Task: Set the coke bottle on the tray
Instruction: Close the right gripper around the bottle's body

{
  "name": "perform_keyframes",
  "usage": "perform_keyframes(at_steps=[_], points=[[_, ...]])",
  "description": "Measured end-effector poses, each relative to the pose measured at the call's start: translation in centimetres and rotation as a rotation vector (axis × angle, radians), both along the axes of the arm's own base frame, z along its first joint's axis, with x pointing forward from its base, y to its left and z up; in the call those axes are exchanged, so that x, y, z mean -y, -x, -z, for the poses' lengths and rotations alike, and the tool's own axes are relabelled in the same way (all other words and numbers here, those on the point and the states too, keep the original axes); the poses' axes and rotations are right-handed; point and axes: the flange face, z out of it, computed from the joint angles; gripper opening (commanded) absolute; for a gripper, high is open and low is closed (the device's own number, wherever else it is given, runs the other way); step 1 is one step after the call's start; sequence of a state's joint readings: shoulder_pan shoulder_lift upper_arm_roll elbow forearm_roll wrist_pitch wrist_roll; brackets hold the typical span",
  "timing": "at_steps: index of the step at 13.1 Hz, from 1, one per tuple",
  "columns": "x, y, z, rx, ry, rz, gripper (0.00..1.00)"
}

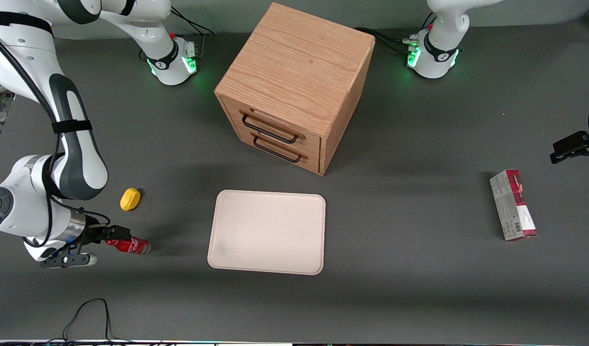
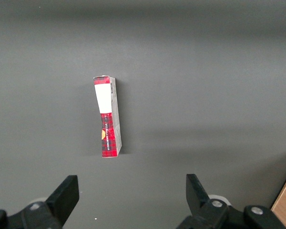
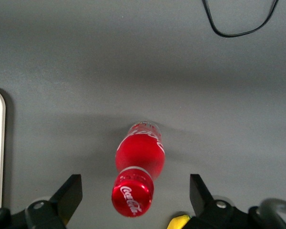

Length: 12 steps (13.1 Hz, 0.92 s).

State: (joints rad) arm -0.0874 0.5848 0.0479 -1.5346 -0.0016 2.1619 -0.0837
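End effector [image 3: 133, 191] wide astride coke bottle [image 3: 139, 167]

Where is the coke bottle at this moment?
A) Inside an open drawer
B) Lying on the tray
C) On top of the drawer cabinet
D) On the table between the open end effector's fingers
D: the coke bottle sits on the table between the spread fingers of the end effector, apart from the tray.

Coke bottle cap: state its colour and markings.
Red with white Coca-Cola script on the coke bottle cap; clearest in the right wrist view.

Red coke bottle [image 3: 139, 157], white script; cream-white tray [image 1: 268, 232]; yellow lemon [image 1: 130, 199]; black tool [image 3: 133, 200] above bottle.
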Motion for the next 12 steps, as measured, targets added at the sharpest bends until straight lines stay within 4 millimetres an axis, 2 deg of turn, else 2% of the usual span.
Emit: perform_keyframes(at_steps=[2,5,7,9,10,12], points=[[0.04,-0.02,-0.04,0.001,0.009,-0.006,0.97],[0.06,-0.02,-0.05,0.001,0.012,-0.008,0.80],[0.06,-0.03,-0.06,0.001,0.012,-0.008,0.53],[0.06,-0.03,-0.07,0.001,0.012,-0.008,0.13],[0.06,-0.04,-0.08,0.001,0.012,-0.008,0.00],[0.02,-0.06,-0.13,0.003,0.012,-0.009,0.00]])
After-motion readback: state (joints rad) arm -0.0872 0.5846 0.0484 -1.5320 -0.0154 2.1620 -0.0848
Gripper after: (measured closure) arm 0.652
